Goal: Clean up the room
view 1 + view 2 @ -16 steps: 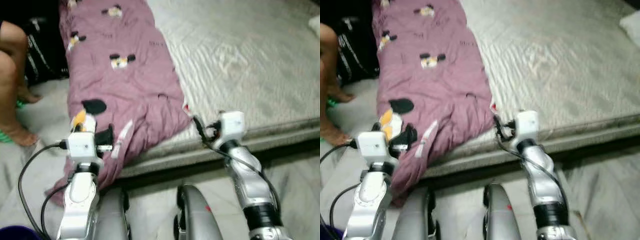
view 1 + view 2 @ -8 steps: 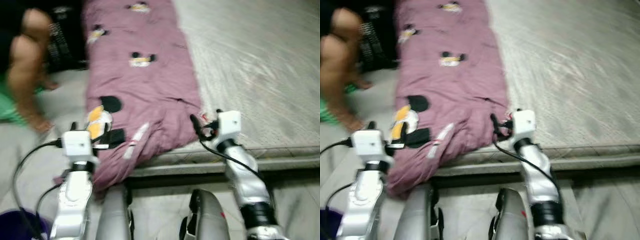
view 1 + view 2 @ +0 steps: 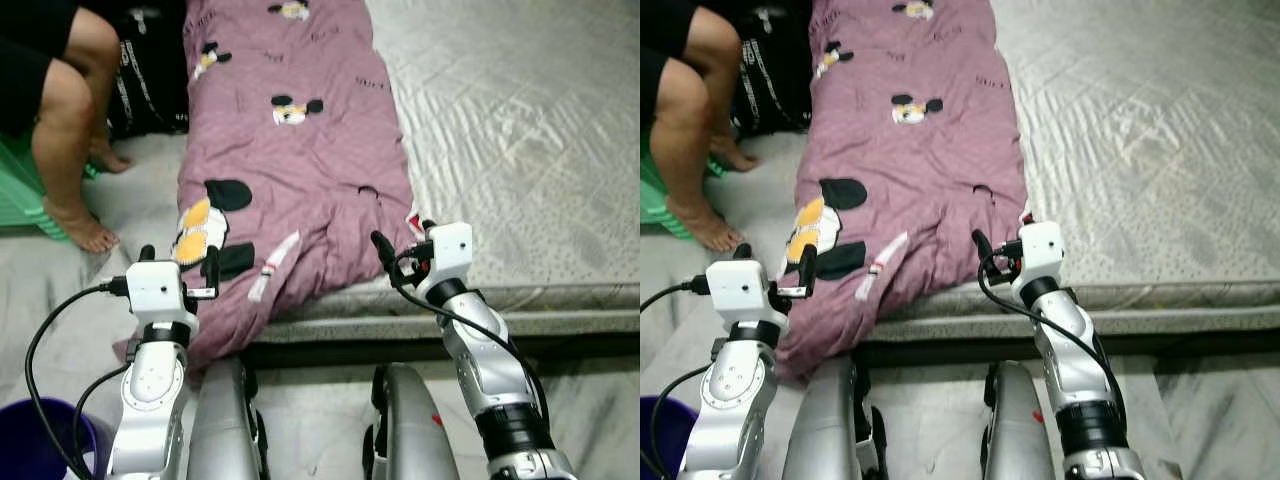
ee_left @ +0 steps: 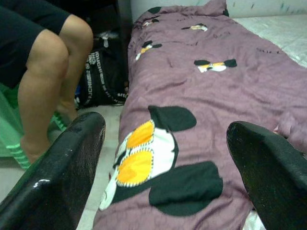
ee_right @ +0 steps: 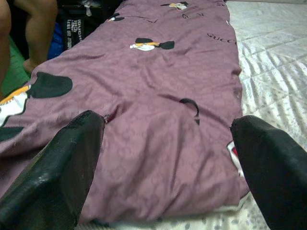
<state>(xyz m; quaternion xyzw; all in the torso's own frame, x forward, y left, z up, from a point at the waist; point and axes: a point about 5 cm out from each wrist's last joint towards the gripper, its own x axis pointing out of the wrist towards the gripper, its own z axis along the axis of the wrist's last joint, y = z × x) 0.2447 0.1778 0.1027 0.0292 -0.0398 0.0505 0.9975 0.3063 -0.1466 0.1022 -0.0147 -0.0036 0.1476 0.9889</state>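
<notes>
A purple blanket (image 3: pixel 300 150) printed with black-and-yellow cartoon mice lies along the left side of a grey mattress (image 3: pixel 520 120). Its near end droops over the bed's front edge. My left gripper (image 3: pixel 180 258) hovers open just in front of that drooping end, by the large mouse print (image 4: pixel 153 158). My right gripper (image 3: pixel 403 240) is open at the blanket's near right corner, above the mattress edge. In the right wrist view the fingers (image 5: pixel 62 163) frame the blanket's corner (image 5: pixel 168 158) with nothing between them.
A person's bare legs (image 3: pixel 60 110) are at the left, beside a green stool (image 3: pixel 20 190). A black bag (image 3: pixel 150 80) stands against the bed. A purple bucket (image 3: pixel 40 440) sits on the floor at my lower left. Grey floor runs along the bed's front.
The camera has swung and steadied, so the picture shifted and sharpened. Both grippers keep their places at the blanket's near end and stay open.
</notes>
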